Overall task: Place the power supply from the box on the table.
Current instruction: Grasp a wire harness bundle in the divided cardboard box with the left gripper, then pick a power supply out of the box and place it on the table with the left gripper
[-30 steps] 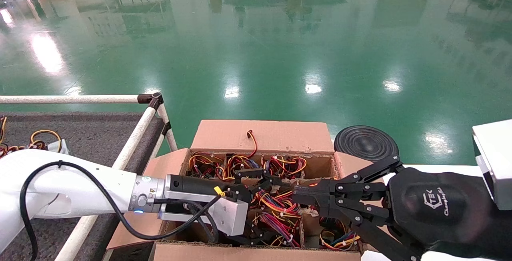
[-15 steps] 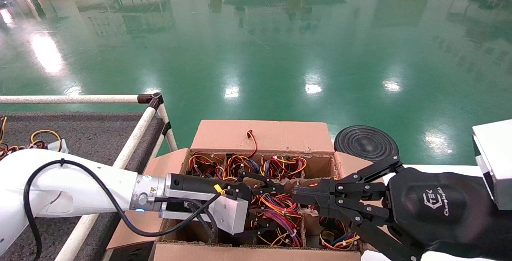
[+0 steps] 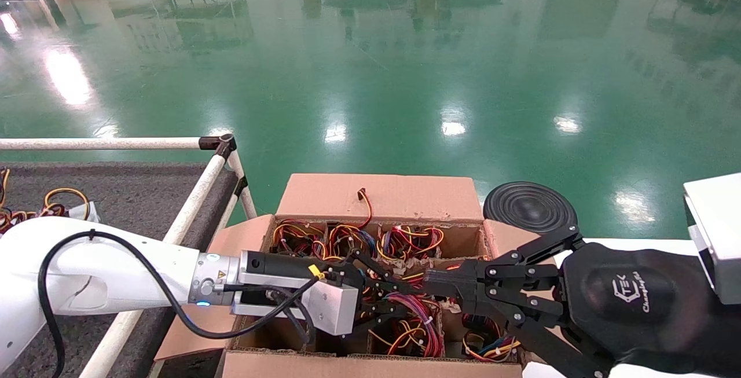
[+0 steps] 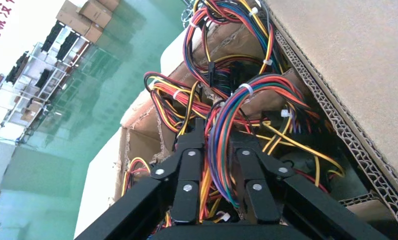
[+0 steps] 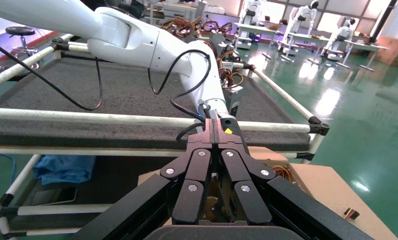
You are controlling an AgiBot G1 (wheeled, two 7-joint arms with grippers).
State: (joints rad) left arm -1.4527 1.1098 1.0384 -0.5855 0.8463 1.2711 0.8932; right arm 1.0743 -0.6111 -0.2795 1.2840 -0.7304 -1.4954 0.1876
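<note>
Over the last second the left tool point(image 4: 214, 175) has stayed down in the box point(image 3: 376, 195) and pinched the power supply's wire bundle point(image 4: 232, 130), ready for lifting, while the right tool point(image 5: 217, 142) hovers pressed together.

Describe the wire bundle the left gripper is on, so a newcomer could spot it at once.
Start at the box. In its front row the left gripper reaches in from the left. The bundle runs between its fingers: unlike the mostly yellow-red loops in the far cells, it shows blue and purple strands.

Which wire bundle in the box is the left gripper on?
The purple-and-blue wire bundle in the box's front row, right of the middle: the left gripper straddles it; the others lie untouched.
</note>
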